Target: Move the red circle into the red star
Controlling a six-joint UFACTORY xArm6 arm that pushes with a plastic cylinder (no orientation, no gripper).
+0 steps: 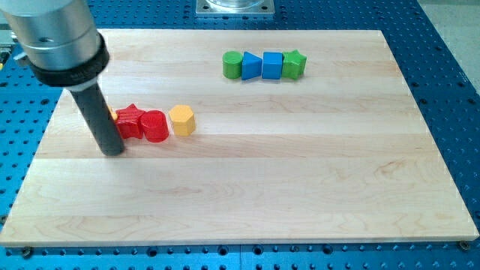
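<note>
The red circle (155, 126) lies on the wooden board (247, 187) at the view's left, touching the red star (130, 120) on its left side. My tip (112, 152) rests on the board just left of and slightly below the red star, close to it. The rod hides part of a small orange piece (112, 115) behind it.
A yellow hexagon (182, 120) sits just right of the red circle. At the view's top a row holds a green circle (233, 65), a blue triangle (251, 66), a blue cube (272, 65) and a green star (294, 64).
</note>
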